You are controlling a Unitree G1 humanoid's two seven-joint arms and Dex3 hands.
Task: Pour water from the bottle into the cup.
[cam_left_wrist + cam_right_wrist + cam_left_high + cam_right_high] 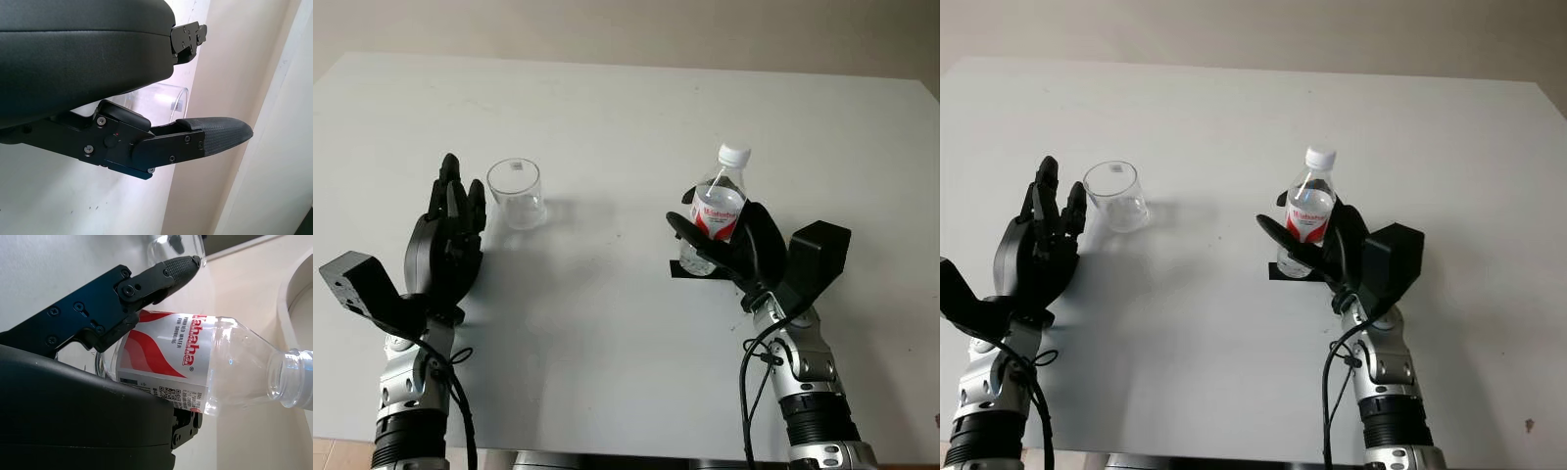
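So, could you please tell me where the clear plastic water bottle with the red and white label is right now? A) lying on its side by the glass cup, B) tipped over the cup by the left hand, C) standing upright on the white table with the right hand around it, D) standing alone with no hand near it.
C: the clear plastic water bottle with the red and white label stands upright on the white table, the right hand wrapped around it.

You have a white table (626, 108) running on beyond the left fingers (450, 196) and right fingers (690, 235) to a beige wall (607, 24). A flat black pad (677, 270) lies on the table directly beneath the right fingers. A small dark speck (1528, 424) sits well behind them.
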